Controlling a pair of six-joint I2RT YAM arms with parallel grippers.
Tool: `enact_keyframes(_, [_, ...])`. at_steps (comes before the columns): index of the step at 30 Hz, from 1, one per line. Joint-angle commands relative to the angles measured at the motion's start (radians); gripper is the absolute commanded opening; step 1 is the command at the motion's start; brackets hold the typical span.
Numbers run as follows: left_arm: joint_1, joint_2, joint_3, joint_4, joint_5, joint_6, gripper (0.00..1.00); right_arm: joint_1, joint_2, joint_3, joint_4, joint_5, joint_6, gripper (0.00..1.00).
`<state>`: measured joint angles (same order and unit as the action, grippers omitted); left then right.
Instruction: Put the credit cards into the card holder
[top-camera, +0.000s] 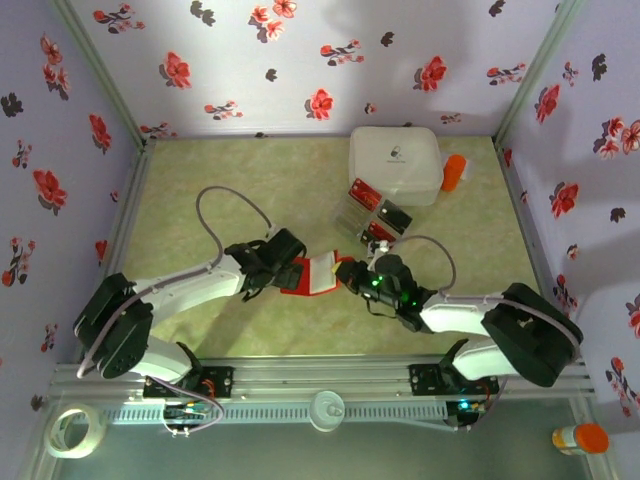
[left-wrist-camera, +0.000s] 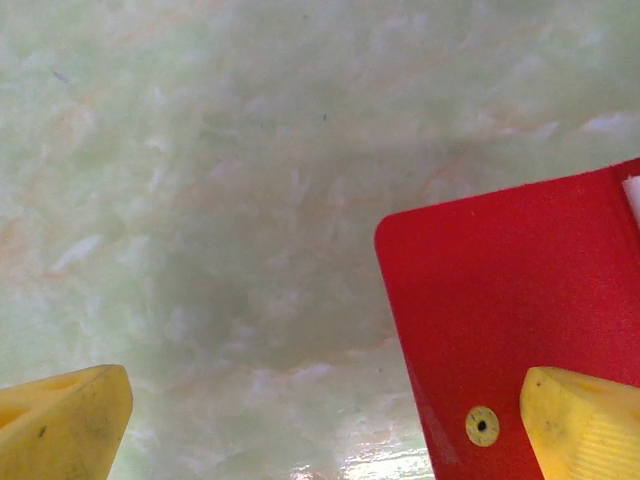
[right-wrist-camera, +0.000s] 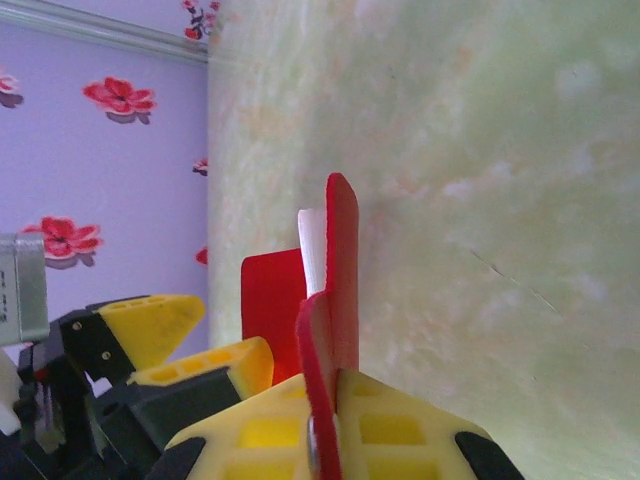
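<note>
The red card holder (top-camera: 311, 275) is held half unfolded above the table's middle, between both grippers. My right gripper (right-wrist-camera: 325, 425) is shut on one red flap (right-wrist-camera: 342, 270), which stands on edge with a white pocket lining (right-wrist-camera: 312, 250) showing behind it. My left gripper (left-wrist-camera: 325, 430) is open, its yellow fingers (left-wrist-camera: 60, 425) far apart; the right one rests over the other flap (left-wrist-camera: 500, 300), which hangs in the air with a brass rivet (left-wrist-camera: 482, 426). Credit cards, red (top-camera: 363, 192) and dark (top-camera: 393, 214), sit in the clear tray behind the right gripper (top-camera: 352, 275).
A white square box (top-camera: 395, 163) stands at the back right with an orange object (top-camera: 455, 172) beside it. The clear compartment tray (top-camera: 352, 218) lies just in front of the box. Floral walls (top-camera: 300, 60) close in the green marbled table (top-camera: 220, 190).
</note>
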<state>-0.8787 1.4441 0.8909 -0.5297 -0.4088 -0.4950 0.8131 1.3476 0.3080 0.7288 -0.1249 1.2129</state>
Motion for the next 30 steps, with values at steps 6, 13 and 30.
enact_keyframes(6, [-0.005,0.057,-0.078,0.093,0.005,-0.048,1.0,0.098,0.045,-0.035,0.067,0.201,-0.013,0.0])
enact_keyframes(13, [-0.008,0.09,-0.105,0.115,0.004,-0.056,1.0,0.131,0.128,-0.03,0.106,0.225,-0.006,0.0])
enact_keyframes(30, [-0.009,0.103,-0.105,0.112,-0.007,-0.048,1.0,0.102,-0.177,0.033,-0.419,0.297,-0.1,0.46])
